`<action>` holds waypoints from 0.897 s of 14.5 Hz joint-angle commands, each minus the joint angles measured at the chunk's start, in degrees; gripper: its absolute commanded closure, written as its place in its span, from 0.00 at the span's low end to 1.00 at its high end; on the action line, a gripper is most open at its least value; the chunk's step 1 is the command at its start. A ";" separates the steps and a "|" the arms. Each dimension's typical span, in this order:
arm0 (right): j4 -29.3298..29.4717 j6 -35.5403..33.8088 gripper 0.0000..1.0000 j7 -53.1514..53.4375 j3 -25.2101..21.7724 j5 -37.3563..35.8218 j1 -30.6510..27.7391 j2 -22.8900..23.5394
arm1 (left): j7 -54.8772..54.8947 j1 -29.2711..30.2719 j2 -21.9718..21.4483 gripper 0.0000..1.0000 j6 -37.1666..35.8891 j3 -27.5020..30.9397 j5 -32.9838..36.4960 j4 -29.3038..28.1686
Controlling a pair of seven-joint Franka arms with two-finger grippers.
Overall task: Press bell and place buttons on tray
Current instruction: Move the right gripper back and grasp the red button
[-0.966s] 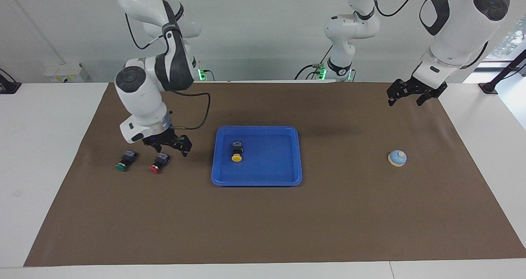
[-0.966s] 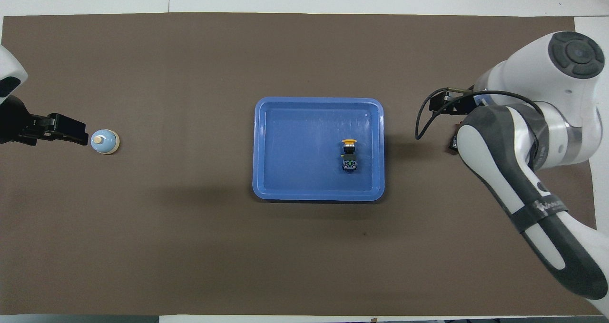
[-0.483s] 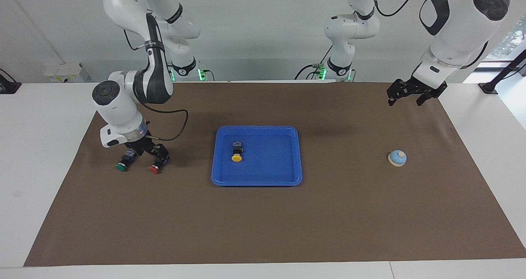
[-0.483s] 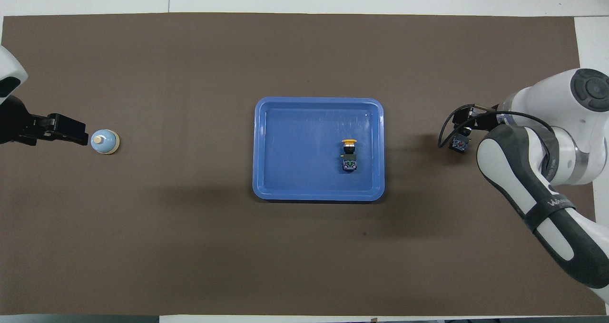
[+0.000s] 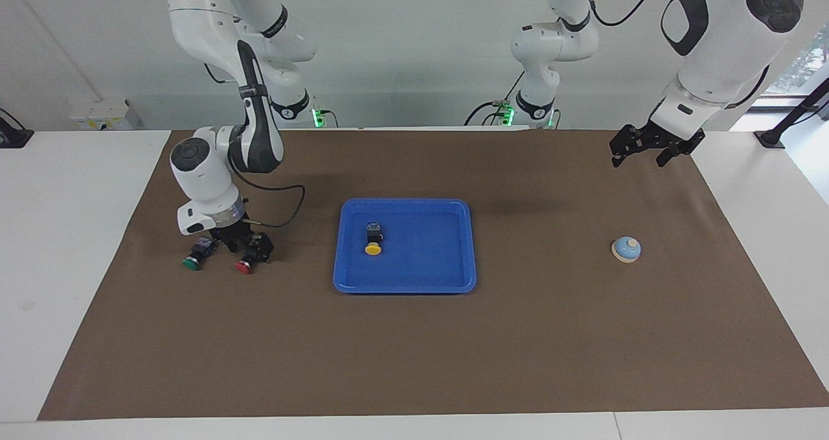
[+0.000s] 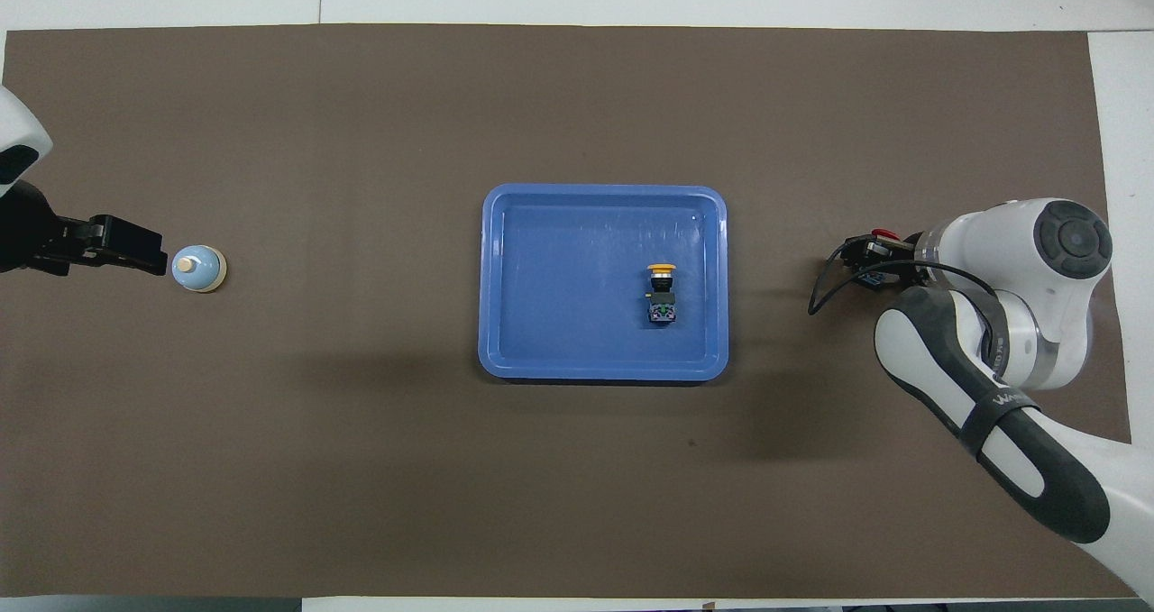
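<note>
Taking twelve o'clock as pointing away from the robots, I looked from their end outward. The left gripper [image 5: 647, 153] hung open in the air over bare mat [image 5: 414, 349] at the left arm's end of the bench [image 5: 65, 265]; that arm waited. A little farther out stood the bell [image 5: 626, 249], at the tray's nine o'clock and well apart from it. Nothing touched it, and whether it had been rung could not be read from its look.

The tray [image 5: 427, 278] lay mid-mat with one thing in it: the yellow button [image 5: 373, 239], on its side toward the tray's three o'clock edge, cap pointing to twelve. So I judged one button of three placed.

At the tray's three o'clock, out on the mat, lay the red button [image 5: 245, 266] and, just beside it at its own three o'clock, the green button [image 5: 194, 258]. The right gripper [image 5: 245, 249] was down at the red one's black body; whether it had a hold I could not tell. Two buttons were left to carry over, the red apparently next.
</note>
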 commanded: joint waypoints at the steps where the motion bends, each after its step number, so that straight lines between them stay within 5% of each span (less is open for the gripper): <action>1: -0.47 1.17 0.81 0.39 0.82 -0.39 -0.35 -0.19 | -0.37 -0.20 -0.70 0.00 0.13 0.36 -0.40 -0.41; 2: -0.29 0.74 1.00 0.39 0.82 -0.39 -0.26 -0.19 | -0.28 -0.20 -0.61 0.00 0.13 0.36 -0.31 -0.41; 7: 3.56 -5.57 1.00 0.30 0.91 -0.39 0.96 -0.45 | -0.28 -0.20 -0.61 0.00 0.13 0.36 -0.31 -0.41; 13: 22.44 -23.94 1.00 3.89 0.82 -0.13 10.62 2.53 | -0.28 -0.20 -0.61 0.00 0.13 0.36 -0.40 -0.41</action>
